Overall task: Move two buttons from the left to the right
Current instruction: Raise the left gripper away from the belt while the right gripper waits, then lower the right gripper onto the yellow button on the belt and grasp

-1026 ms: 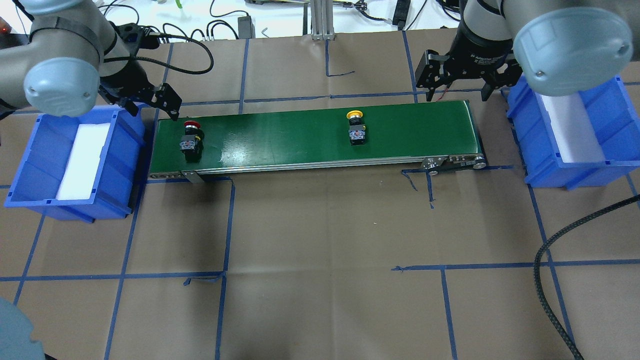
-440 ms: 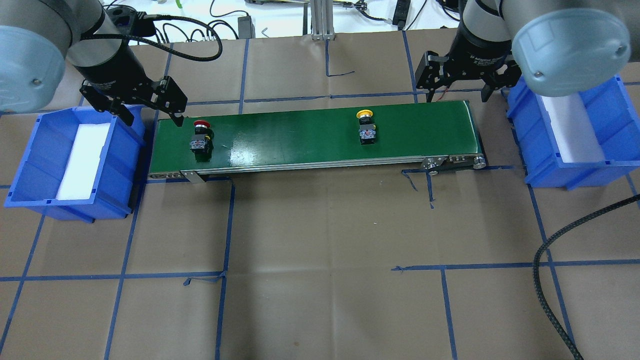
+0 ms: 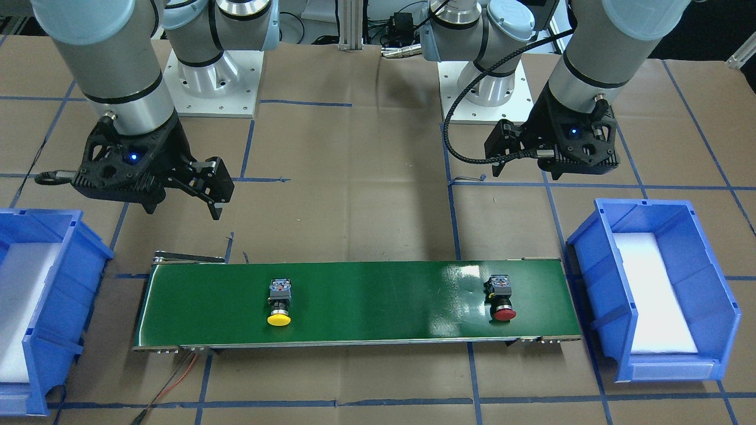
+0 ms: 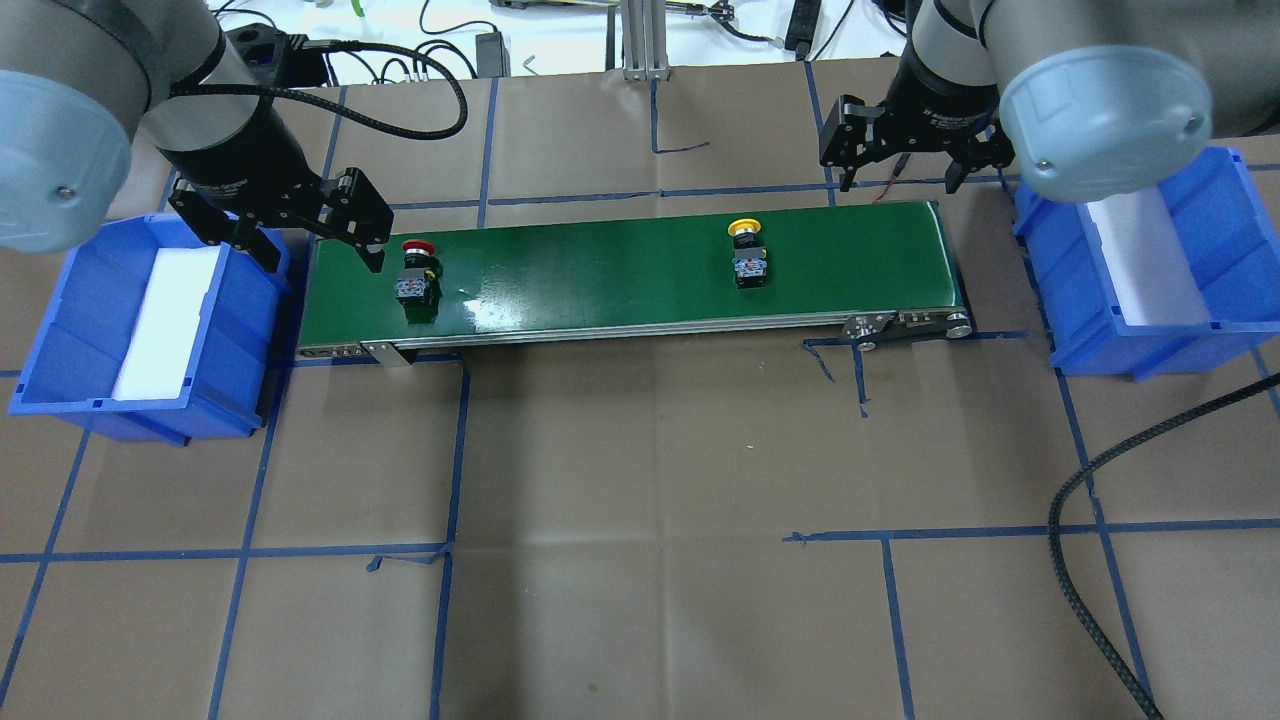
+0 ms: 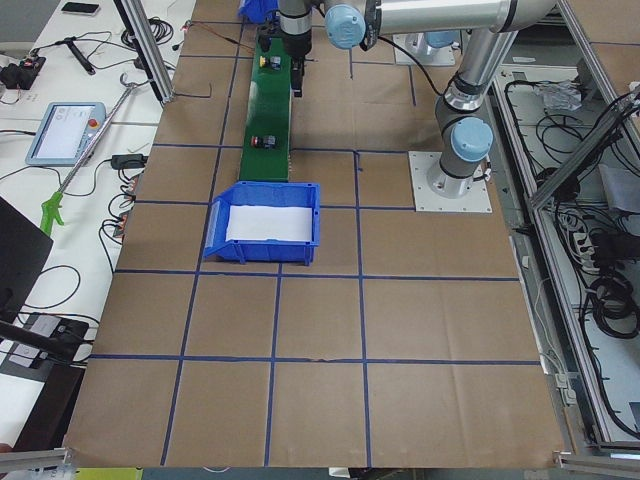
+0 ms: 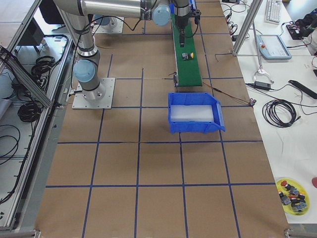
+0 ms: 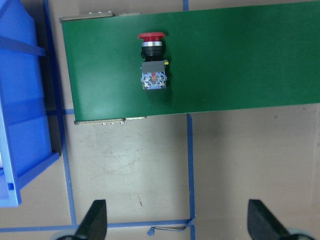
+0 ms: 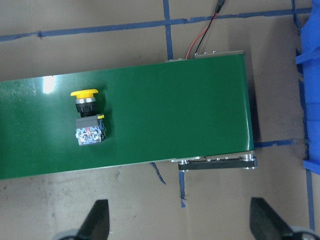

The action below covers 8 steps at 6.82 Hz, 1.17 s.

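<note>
The red button (image 4: 416, 276) lies on its side near the left end of the green conveyor belt (image 4: 600, 270); it also shows in the left wrist view (image 7: 153, 65). The yellow button (image 4: 748, 260) lies on its side right of the belt's middle, also in the right wrist view (image 8: 87, 117). My left gripper (image 4: 320, 255) is open and empty, raised over the belt's left end, just left of the red button. My right gripper (image 4: 897, 180) is open and empty, raised behind the belt's right end, right of the yellow button.
A blue bin (image 4: 60, 330) with white foam stands off the belt's left end, a matching blue bin (image 4: 1230, 200) off its right end. A black cable (image 4: 1080, 520) crosses the table's near right. A yellow dish of spare parts (image 6: 292, 196) lies far off.
Both buttons have moved right along the belt. My left gripper has swung right, to the belt's left end. My right gripper has shifted slightly left and back.
</note>
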Each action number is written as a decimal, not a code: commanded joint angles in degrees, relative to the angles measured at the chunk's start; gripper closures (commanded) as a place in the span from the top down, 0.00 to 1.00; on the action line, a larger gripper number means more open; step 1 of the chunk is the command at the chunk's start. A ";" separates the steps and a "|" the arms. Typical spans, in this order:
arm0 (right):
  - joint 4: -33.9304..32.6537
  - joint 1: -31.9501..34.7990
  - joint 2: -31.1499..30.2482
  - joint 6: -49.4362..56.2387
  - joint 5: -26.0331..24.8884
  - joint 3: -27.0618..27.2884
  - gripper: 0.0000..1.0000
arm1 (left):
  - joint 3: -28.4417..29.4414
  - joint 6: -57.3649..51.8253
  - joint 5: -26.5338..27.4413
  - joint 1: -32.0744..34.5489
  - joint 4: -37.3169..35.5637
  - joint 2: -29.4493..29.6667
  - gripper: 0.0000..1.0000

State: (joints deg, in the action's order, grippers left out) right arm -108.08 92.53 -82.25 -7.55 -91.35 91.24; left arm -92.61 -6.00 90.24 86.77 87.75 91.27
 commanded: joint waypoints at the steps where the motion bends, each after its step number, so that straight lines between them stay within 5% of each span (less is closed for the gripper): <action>1: -3.90 0.20 4.18 0.08 0.21 0.17 1.00 | -0.20 0.28 0.37 1.38 -0.03 -0.65 1.00; 8: -14.09 0.90 17.11 -0.01 3.37 -0.09 0.99 | -0.47 0.02 0.37 1.74 -0.29 -0.74 1.00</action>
State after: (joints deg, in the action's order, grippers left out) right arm -121.68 93.20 -66.60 -7.52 -88.06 91.29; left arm -93.07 -5.97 90.61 88.50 87.50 90.57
